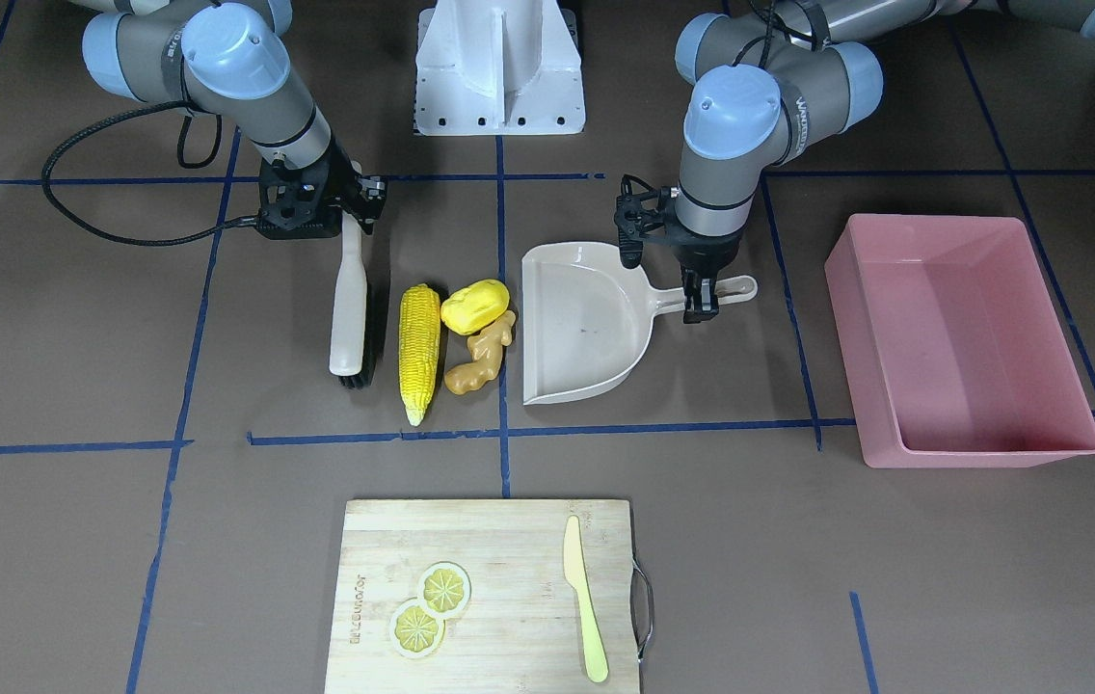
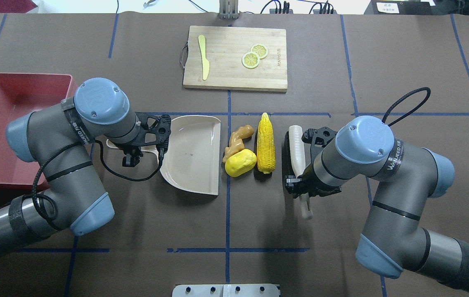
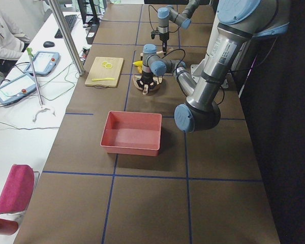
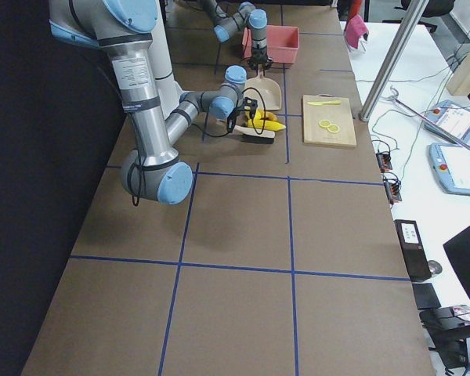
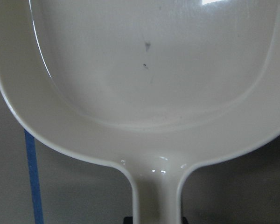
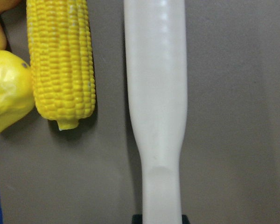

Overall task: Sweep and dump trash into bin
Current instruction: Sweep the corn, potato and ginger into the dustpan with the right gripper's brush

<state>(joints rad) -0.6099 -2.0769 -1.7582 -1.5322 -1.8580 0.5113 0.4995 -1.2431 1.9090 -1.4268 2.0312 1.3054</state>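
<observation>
The trash lies in a cluster: a corn cob [image 1: 419, 352] [image 6: 60, 60], a yellow lump [image 1: 475, 306] and a ginger-like piece [image 1: 482, 357]. They sit between a white brush [image 1: 350, 308] and a beige dustpan [image 1: 581, 323], whose open edge faces the ginger and lump. My left gripper [image 1: 702, 299] is shut on the dustpan's handle [image 5: 157, 200]. My right gripper [image 2: 300, 185] is shut on the brush's handle [image 6: 161, 186], and the brush lies parallel to the corn, a small gap away. The pink bin [image 1: 962, 337] [image 2: 7, 123] stands beyond the dustpan, on my left.
A wooden cutting board [image 1: 490, 598] at the table's far side carries two lemon slices [image 1: 430, 607] and a yellow-green knife [image 1: 584, 598]. The robot's white base [image 1: 499, 67] stands between the arms. A black cable [image 1: 104, 193] loops in the air by the right arm.
</observation>
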